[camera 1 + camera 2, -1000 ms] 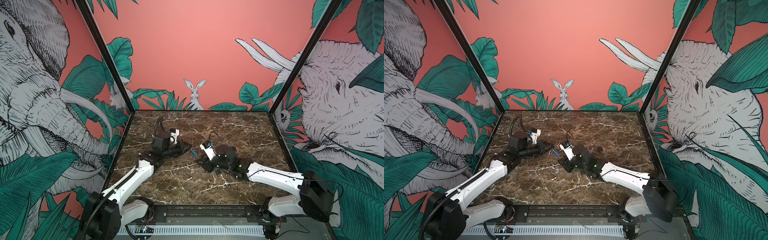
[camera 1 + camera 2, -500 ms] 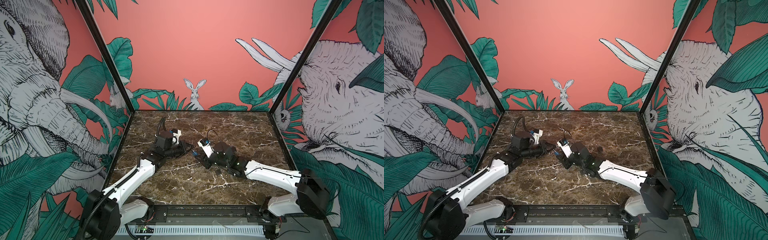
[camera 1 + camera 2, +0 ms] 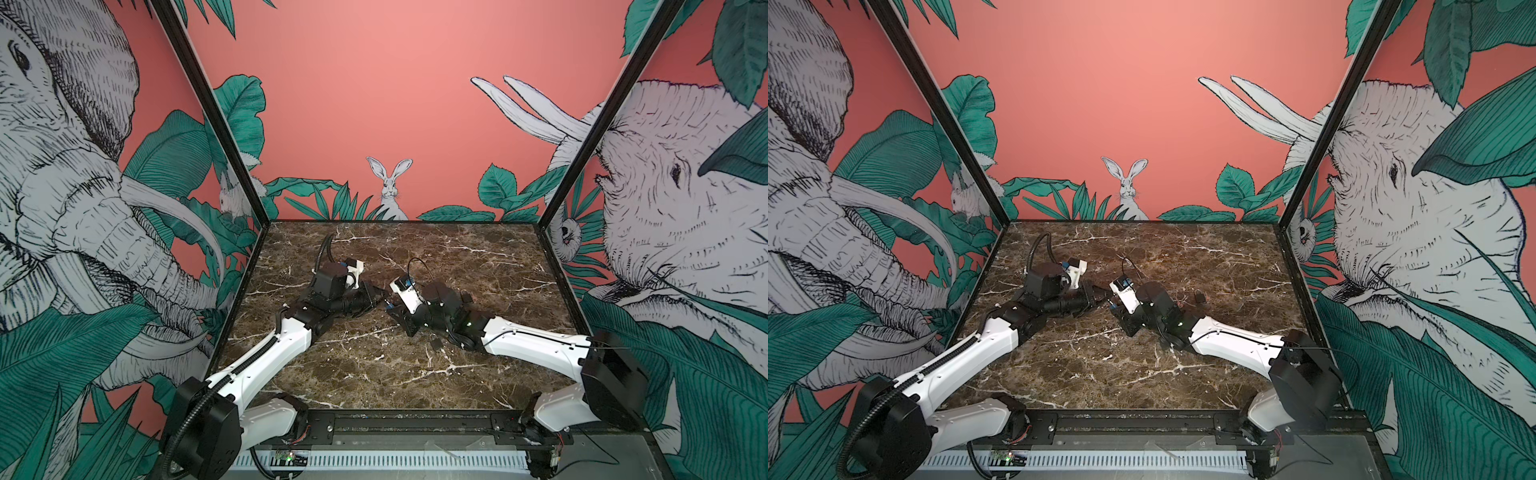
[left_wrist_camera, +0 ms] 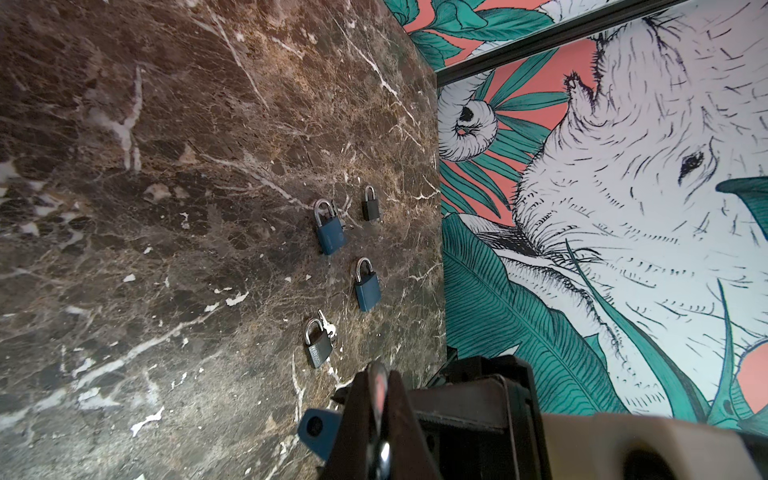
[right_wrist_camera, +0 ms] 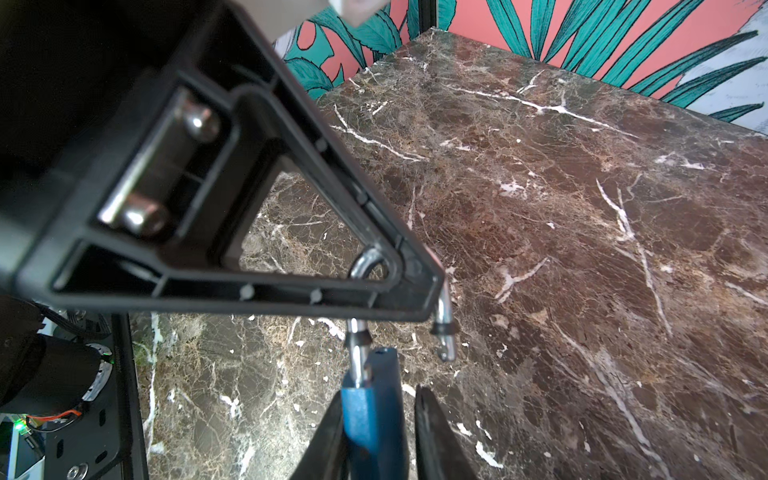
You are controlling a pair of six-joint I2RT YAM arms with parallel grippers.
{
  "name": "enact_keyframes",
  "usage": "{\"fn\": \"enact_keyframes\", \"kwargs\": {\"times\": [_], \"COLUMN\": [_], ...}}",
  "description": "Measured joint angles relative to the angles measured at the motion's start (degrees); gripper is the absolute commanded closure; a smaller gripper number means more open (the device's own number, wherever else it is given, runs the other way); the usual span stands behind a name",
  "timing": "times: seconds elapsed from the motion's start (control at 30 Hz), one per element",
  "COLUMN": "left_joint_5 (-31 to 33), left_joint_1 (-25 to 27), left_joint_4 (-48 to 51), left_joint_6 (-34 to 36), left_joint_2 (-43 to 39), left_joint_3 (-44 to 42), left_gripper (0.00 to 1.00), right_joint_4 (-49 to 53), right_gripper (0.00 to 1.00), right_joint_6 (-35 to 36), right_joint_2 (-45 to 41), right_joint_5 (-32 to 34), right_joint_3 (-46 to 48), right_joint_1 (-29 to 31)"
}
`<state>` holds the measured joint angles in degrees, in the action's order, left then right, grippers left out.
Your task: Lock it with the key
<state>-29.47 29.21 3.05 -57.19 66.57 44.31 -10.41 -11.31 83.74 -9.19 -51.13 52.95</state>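
At the middle of the marble table (image 3: 374, 374), the left gripper (image 4: 378, 374) is pinched tight on the swung-open shackle (image 5: 444, 328) of a blue padlock (image 5: 372, 424). The right gripper (image 5: 376, 392) straddles its body, narrowly open, one finger (image 5: 432, 432) a sliver off. A key (image 4: 328, 329) lies beside a grey padlock (image 4: 318, 347) nearer the right wall.

The left hand (image 4: 378, 370) clamps a blue padlock (image 4: 318, 428) while four other padlocks (image 4: 330, 237) lie on the marble table (image 4: 166, 166).
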Motion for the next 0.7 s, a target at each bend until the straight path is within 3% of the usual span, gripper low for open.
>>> {"fn": "enact_keyframes", "kwargs": {"times": [0.13, 0.53, 0.63, 0.7], "left_joint_5": [0.1, 0.8, 1.6, 2.9], "left_joint_1": [0.0, 0.0, 0.3, 0.2], "left_joint_4": [0.0, 0.8, 4.5, 8.0], "left_joint_6": [0.0, 1.1, 3.4, 6.1], "left_joint_2": [0.0, 0.0, 0.0, 0.0], "left_joint_3": [0.2, 0.8, 2.9, 5.7], "left_gripper": [1.0, 1.0, 0.75, 0.67], "right_joint_4": [0.2, 3.2, 5.7, 8.7], "right_gripper": [0.99, 1.0, 1.0, 1.0], "right_joint_6": [0.7, 1.0, 1.1, 1.1], "right_joint_2": [0.1, -0.2, -0.9, -1.8], "right_joint_5": [-0.6, -1.0, -2.3, -3.6], "right_joint_3": [-0.6, -1.8, -2.8, -3.6], "right_joint_1": [0.2, 0.0, -0.2, -0.5]}}
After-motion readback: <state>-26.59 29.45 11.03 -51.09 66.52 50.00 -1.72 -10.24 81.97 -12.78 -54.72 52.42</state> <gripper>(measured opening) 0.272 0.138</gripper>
